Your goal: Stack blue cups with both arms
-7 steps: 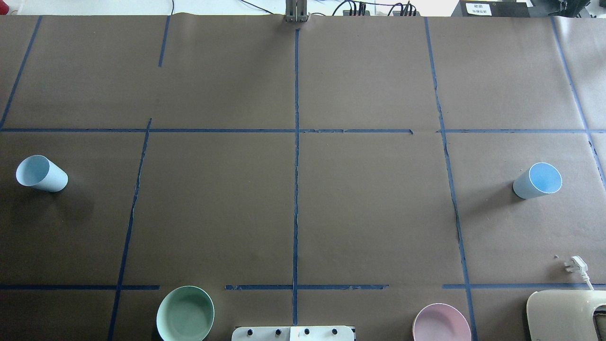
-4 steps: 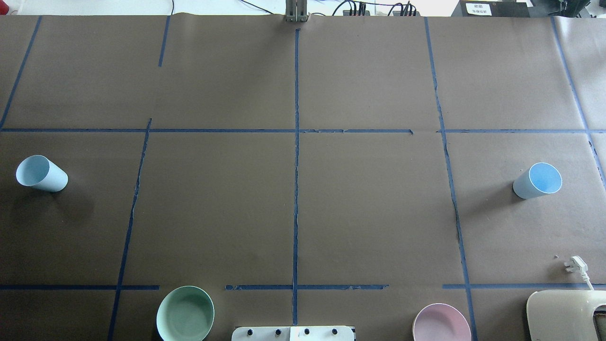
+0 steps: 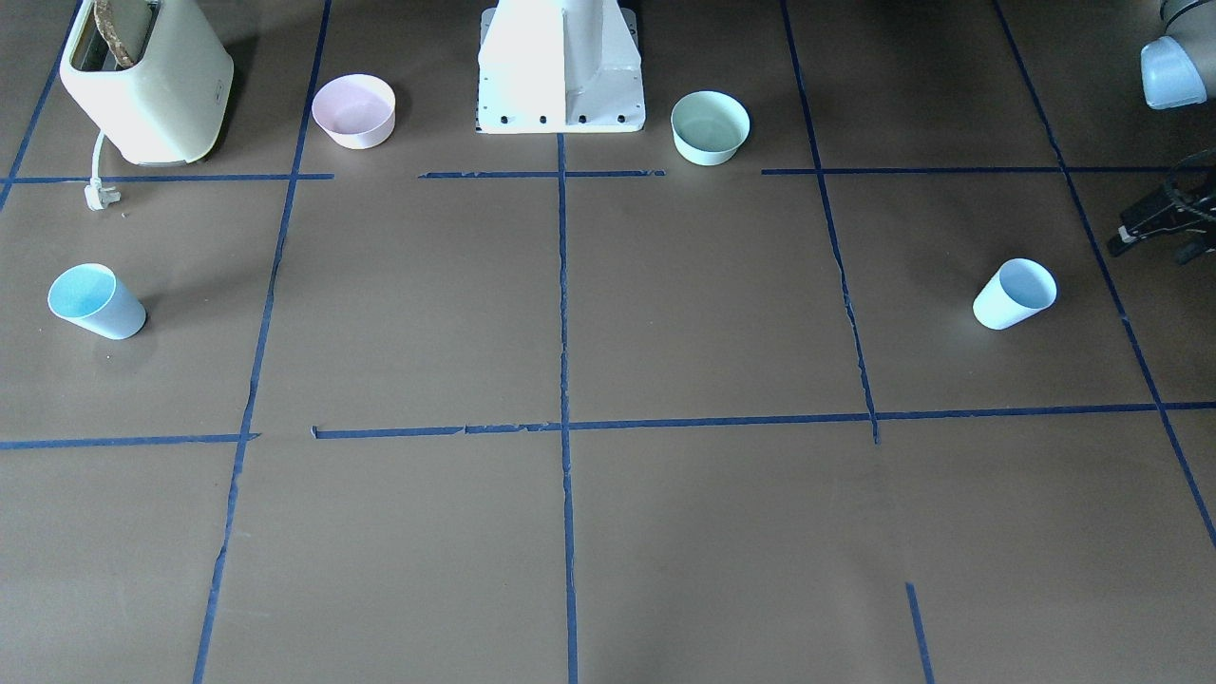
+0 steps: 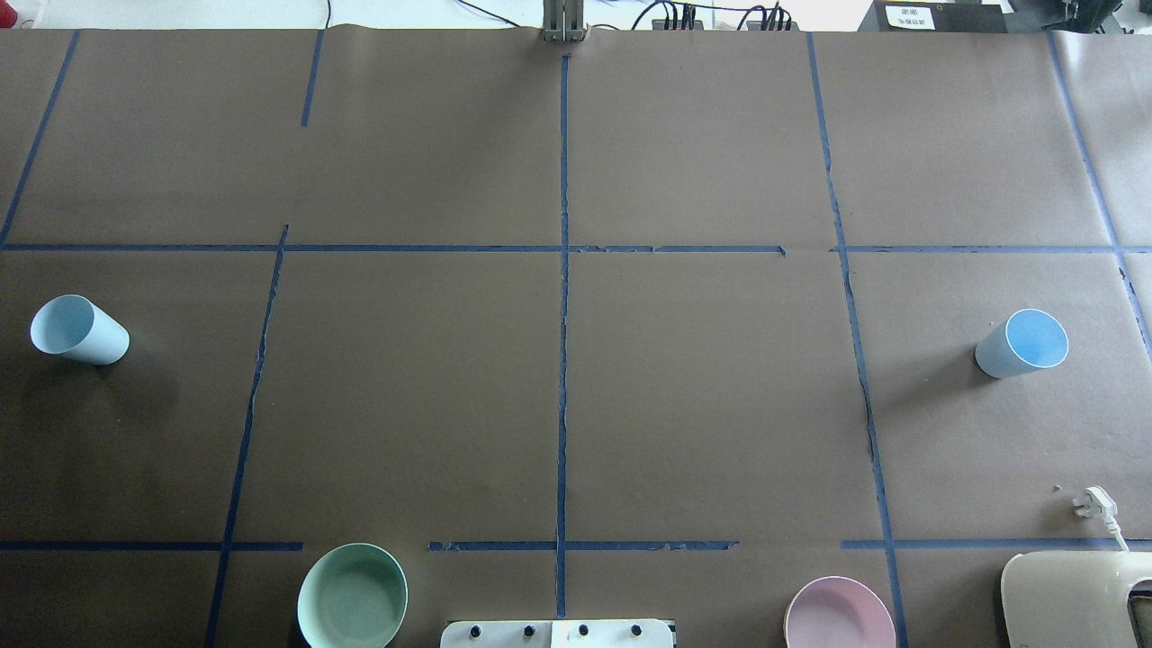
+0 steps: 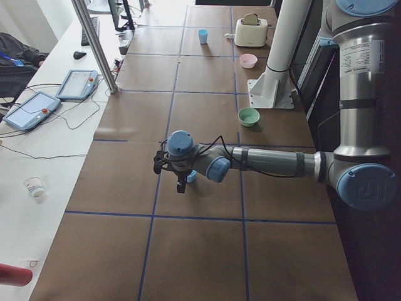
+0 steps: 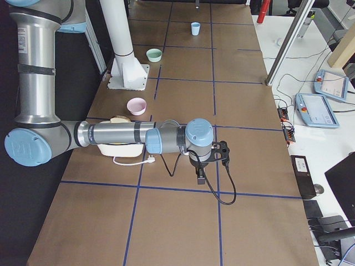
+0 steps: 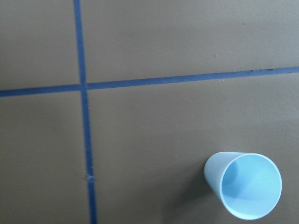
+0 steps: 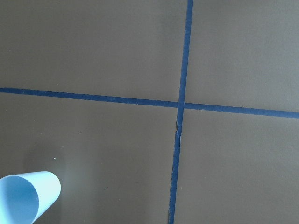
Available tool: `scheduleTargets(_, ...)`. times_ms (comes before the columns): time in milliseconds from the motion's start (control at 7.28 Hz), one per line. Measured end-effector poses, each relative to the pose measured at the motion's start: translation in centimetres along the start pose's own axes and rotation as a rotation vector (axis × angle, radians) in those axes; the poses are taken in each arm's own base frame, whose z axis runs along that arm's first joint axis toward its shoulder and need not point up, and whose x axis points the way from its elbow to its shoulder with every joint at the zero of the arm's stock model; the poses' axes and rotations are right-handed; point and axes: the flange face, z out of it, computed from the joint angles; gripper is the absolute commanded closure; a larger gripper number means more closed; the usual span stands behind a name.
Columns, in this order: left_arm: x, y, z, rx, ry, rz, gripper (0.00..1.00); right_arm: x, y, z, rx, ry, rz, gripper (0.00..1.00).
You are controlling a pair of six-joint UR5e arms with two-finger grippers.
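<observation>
No change over last second, except left gripper moved down and sideways. Two pale blue tapered plastic cups upright, well apart: left-side cup (image 4: 79, 329), right-side cup (image 4: 1021, 343). Left gripper (image 5: 180, 185) and right gripper (image 6: 199, 178) hover near cups, both open and empty. Stacking not begun.

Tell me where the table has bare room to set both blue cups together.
The whole middle is bare, between the left cup and the right cup, as is the far half. Crowded only along the robot's edge: mint bowl, white base, pink bowl, toaster and its plug.
</observation>
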Motion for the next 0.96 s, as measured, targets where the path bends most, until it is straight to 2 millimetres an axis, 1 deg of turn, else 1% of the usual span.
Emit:
scheduleTargets(137, 1.3, 0.1, 1.9, 0.008, -0.01, -0.021, 0.0, -0.1, 0.0, -0.1, 0.002, 0.0, -0.002, 0.0)
scheduleTargets(275, 2.4, 0.2, 3.3, 0.008, -0.012, -0.037, 0.0, -0.2, -0.1, -0.2, 0.003, 0.0, -0.003, 0.0)
scheduleTargets(550, 3.1, 0.2, 4.8, -0.004, -0.014, -0.052, 0.0, -0.4, -0.2, -0.3, 0.007, -0.001, -0.009, 0.0)
scheduleTargets(824, 3.5, 0.0, 7.0, -0.037, -0.017, -0.044, 0.0, -0.7, -0.4, -0.6, 0.013, -0.001, -0.016, 0.0)
scheduleTargets(962, 3.6, 0.0, 8.2, -0.056, -0.02, -0.039, 0.3, -0.7, -0.4, -0.7, 0.014, -0.001, -0.017, 0.0)
